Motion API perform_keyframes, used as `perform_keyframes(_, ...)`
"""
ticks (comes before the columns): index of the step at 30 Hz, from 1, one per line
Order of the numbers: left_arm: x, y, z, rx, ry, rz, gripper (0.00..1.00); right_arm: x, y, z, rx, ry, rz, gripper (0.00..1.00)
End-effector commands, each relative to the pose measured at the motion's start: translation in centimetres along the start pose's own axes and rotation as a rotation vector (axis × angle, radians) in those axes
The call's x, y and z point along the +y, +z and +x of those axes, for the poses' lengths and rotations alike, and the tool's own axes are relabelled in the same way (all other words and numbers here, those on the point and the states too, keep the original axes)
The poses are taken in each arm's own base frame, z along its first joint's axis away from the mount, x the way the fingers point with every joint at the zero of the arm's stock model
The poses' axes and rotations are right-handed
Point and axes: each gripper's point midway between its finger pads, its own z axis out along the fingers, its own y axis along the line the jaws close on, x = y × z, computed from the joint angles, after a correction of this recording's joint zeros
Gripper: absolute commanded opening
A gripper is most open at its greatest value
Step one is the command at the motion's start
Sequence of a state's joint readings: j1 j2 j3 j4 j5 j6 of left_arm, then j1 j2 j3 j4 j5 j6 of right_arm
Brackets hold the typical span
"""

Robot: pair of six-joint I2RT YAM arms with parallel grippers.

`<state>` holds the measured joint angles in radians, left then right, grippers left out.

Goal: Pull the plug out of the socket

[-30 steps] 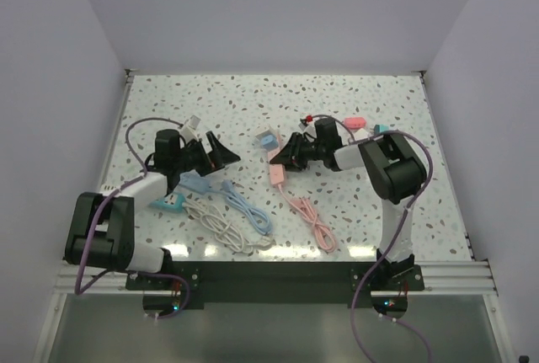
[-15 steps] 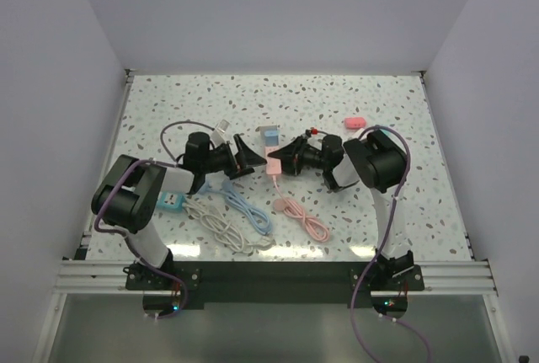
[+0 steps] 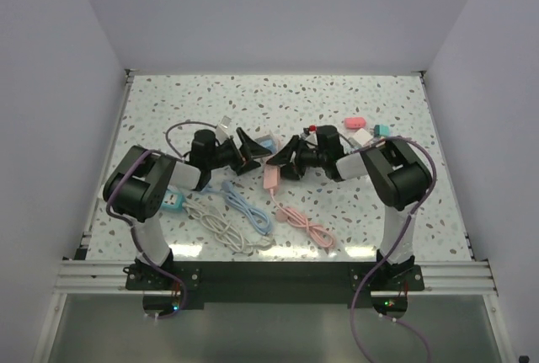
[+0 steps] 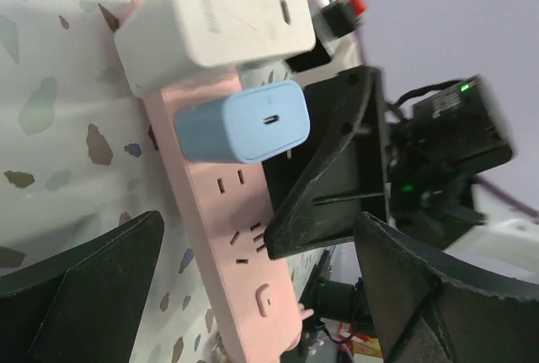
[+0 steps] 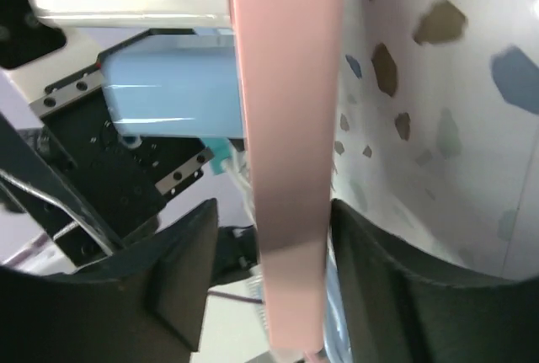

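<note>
The socket is a pink power strip [image 3: 272, 177] lying mid-table, also seen in the left wrist view [image 4: 221, 237] and edge-on in the right wrist view [image 5: 290, 127]. A light blue plug [image 4: 244, 123] and a white plug [image 4: 215, 22] sit in its far end. My left gripper [image 3: 255, 146] [image 4: 259, 220] is wide open beside the blue plug [image 3: 268, 141], touching nothing. My right gripper [image 3: 283, 157] [image 5: 274, 211] straddles the strip's near part with its jaws open. Its left finger [image 5: 168, 270] stands clear of the strip. Its right finger [image 5: 387, 270] lies close against the other side.
The strip's pink cable [image 3: 307, 226] coils toward the front edge. A blue cable [image 3: 250, 211] and a white cable [image 3: 215, 224] lie front left beside a teal adapter [image 3: 173, 201]. Small pink [image 3: 354, 120], white [image 3: 362, 136] and teal [image 3: 381, 130] adapters sit at the back right.
My left gripper has swung right, up to the strip's plug end. My right gripper's jaws have widened around the strip, which shifted slightly along with its cable.
</note>
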<state>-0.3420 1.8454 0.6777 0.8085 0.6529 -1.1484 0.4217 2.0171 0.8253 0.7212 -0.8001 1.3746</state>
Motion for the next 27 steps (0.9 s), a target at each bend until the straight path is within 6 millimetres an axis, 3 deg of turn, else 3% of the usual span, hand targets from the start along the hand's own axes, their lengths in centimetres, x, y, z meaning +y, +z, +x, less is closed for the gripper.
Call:
perform_keyframes(1, -0.4, -0.4, -0.6, -0.02, 0.075, -0.045, 1.0, -2.2, -2.2, -0.1, -0.008, -0.224, 0.342, 0.61)
perform_keyframes(2, -0.4, -0.4, -0.6, -0.017, 0.079, -0.056, 1.0, -1.6, -2.3, -0.3, -0.005, -0.232, 0.356, 0.64)
perform_keyframes(3, 0.2, -0.5, -0.3, -0.007, 0.072, -0.078, 1.0, -2.1, -2.7, 0.0, 0.012, -0.207, 0.398, 0.64)
perform_keyframes(4, 0.3, -0.5, -0.3, -0.008, 0.079, -0.082, 1.0, -2.1, -2.8, -1.0, -0.006, -0.261, 0.444, 0.65)
perform_keyframes(6, 0.8, -0.5, -0.2, -0.004, 0.072, -0.096, 1.0, -3.2, -3.6, -0.7, 0.006, -0.264, 0.533, 0.73)
perform_keyframes(12, 1.1, -0.3, -0.2, -0.002, 0.08, -0.101, 1.0, -4.0, -6.0, -1.9, -0.033, -0.385, 0.703, 0.79)
perform_keyframes(18, -1.0, -1.9, -2.1, -0.08, 0.202, -0.144, 0.98, -0.5, -8.3, -2.2, -0.074, -0.582, 0.761, 0.87)
perform_keyframes(19, -2.3, -2.2, -3.0, -0.105, 0.237, -0.141, 0.98, 0.0, -8.6, -2.3, -0.081, -0.614, 0.768, 0.87)
perform_keyframes(22, -1.8, -3.0, -3.8, -0.131, 0.263, -0.223, 0.96, 1.5, -9.4, -2.6, -0.096, -0.711, 0.818, 0.87)
perform_keyframes(27, -1.0, -6.3, -5.1, -0.269, 0.209, -0.33, 0.96, 3.2, -8.0, -1.7, -0.068, -0.868, 0.878, 0.96)
